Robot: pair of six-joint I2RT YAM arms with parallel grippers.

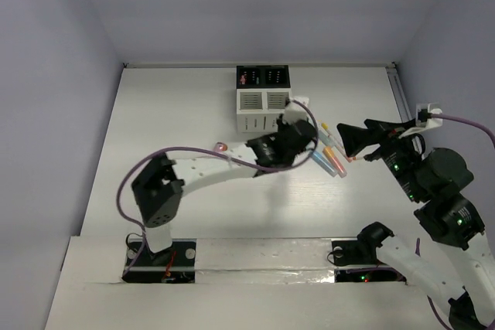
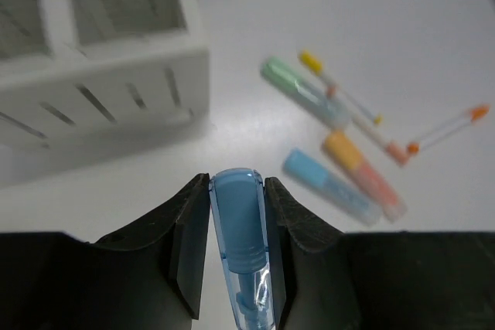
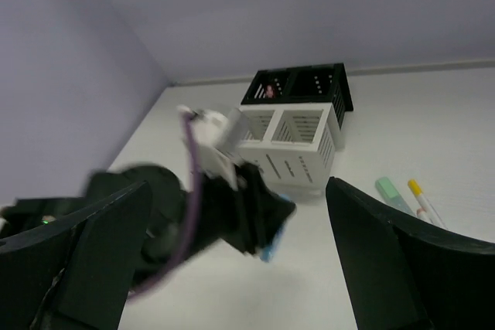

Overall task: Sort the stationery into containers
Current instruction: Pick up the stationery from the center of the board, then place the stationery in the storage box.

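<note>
Left gripper [image 2: 237, 185] pinches one blue marker [image 2: 237, 226]; three thick markers [image 2: 329, 187] lie loose nearby.

Pale lavender walls [image 1: 46, 75] enclose a white table [image 1: 178, 106]

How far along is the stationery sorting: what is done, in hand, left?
Done: one pink item sits in a black compartment. In hand: the left gripper is shut on a blue marker. Left: green marker, light-blue marker, orange-pink marker and thin pens lie on the table; the right gripper is open.
</note>
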